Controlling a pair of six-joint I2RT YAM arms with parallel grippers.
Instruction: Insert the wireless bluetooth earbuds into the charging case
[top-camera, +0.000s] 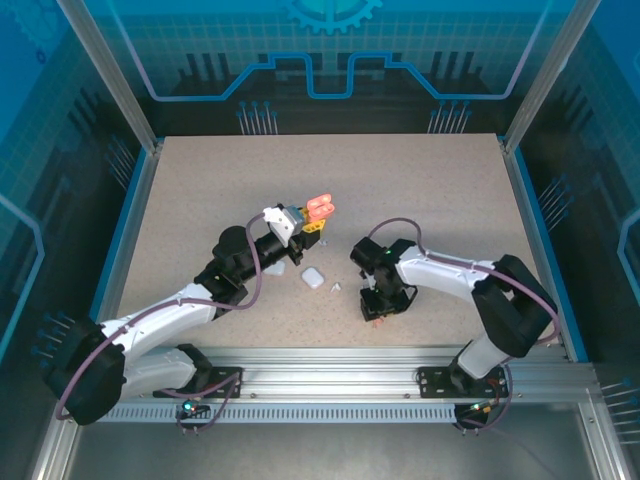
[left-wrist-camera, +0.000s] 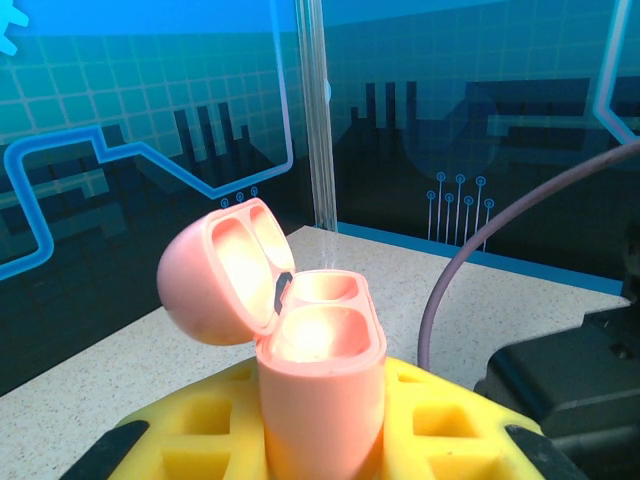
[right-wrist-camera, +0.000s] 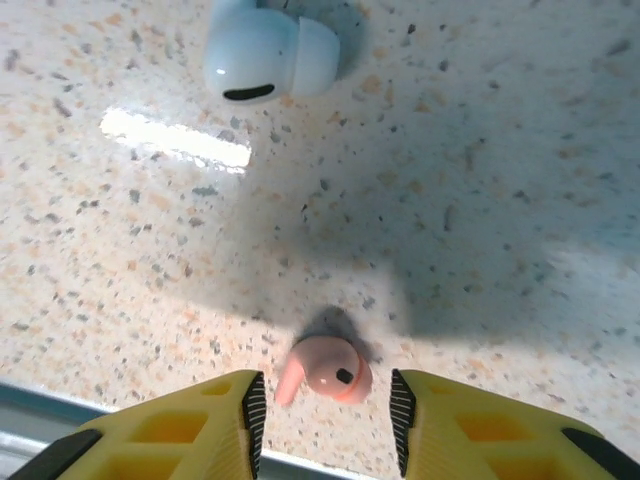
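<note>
At table centre: one case held up, one earbud framed for pickup.
Left claw (top-camera: 303, 224) is clamped on the salmon-pink pebble-shaped plastic charging case (left-wrist-camera: 320, 375), lid hinged open, and both wells look empty to us. Right claw (right-wrist-camera: 327, 402) is narrowly parted and straddles the tiny salmon-pink stemmed plastic earbud (right-wrist-camera: 325, 368), which lies flat on the speckled table (right-wrist-camera: 480, 180), pads not touching. A glossy white earbud (right-wrist-camera: 268, 58) lies beyond. We judge the pink earbud featherlight, rigid and slippery. Pinch gently across the bulbous head, leaving the stem free.
</note>
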